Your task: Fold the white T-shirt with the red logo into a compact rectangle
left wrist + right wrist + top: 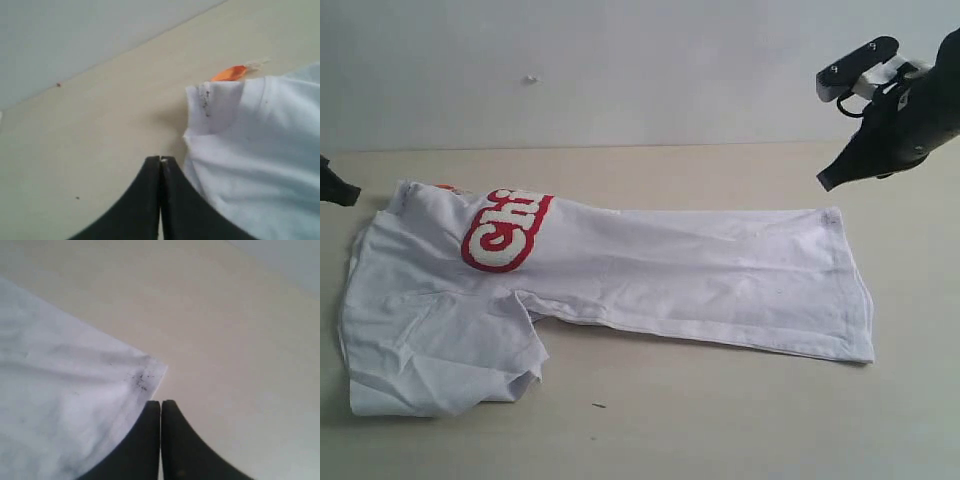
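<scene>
Two grippers pinched closed and empty; the white T-shirt (650, 275) lies folded lengthwise on the table (720, 430).
Left gripper (160, 160) pokes in at the left edge of the exterior view, tips together just beside the shirt's collar corner (orange neck tag (229, 74) peeks out there). Right gripper (161, 402) hangs at upper right, angled down-left near the hem corner, no cloth between its tips. The red logo (506, 232) shows only partly, centre-left.
</scene>
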Motion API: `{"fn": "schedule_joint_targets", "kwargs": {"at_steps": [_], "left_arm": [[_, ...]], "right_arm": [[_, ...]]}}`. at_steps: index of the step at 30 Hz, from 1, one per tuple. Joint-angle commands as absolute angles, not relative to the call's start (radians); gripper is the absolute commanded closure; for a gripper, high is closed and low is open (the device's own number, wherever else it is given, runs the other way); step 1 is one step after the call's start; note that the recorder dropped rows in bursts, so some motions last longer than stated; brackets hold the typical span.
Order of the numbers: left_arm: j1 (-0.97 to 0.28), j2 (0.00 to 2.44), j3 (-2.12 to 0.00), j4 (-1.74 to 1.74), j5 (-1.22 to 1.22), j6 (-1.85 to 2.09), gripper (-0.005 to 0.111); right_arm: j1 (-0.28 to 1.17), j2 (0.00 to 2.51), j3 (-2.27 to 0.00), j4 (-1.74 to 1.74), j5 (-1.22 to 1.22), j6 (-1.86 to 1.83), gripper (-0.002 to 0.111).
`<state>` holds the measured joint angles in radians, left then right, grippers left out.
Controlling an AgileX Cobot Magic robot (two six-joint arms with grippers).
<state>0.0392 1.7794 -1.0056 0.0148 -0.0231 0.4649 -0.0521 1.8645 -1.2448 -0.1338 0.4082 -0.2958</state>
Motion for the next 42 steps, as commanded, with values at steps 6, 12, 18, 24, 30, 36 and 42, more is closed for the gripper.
{"fn": "schedule_joint_targets", "kwargs": {"at_steps": [6,12,18,24,30,36,42], "left_arm": [[-0.051,1.867,-1.108,-0.052,0.284,0.362,0.107],[-0.042,1.958,-1.211,-0.435,0.399,0.657,0.107],[-0.036,2.095,-1.328,-0.692,0.516,0.844,0.107],[-0.019,2.184,-1.335,-0.645,0.393,0.706,0.107],[0.049,2.232,-1.335,-0.566,0.395,0.618,0.107],[0.13,2.235,-1.335,-0.433,0.464,0.501,0.107],[0.15,2.229,-1.335,-0.421,0.498,0.501,0.107]], "right_arm": [[-0.054,2.001,-1.4,0.133,0.787,-0.408,0.108],[-0.054,2.035,-1.412,0.236,0.679,-0.408,0.108],[-0.054,2.104,-1.414,0.314,0.638,-0.447,0.108],[-0.054,2.186,-1.414,0.294,0.615,-0.448,0.108],[-0.054,2.248,-1.414,0.18,0.555,-0.394,0.108],[-0.077,2.257,-1.414,-0.118,0.555,-0.128,0.108],[-0.094,2.247,-1.414,-0.113,0.568,-0.166,0.108]]}}
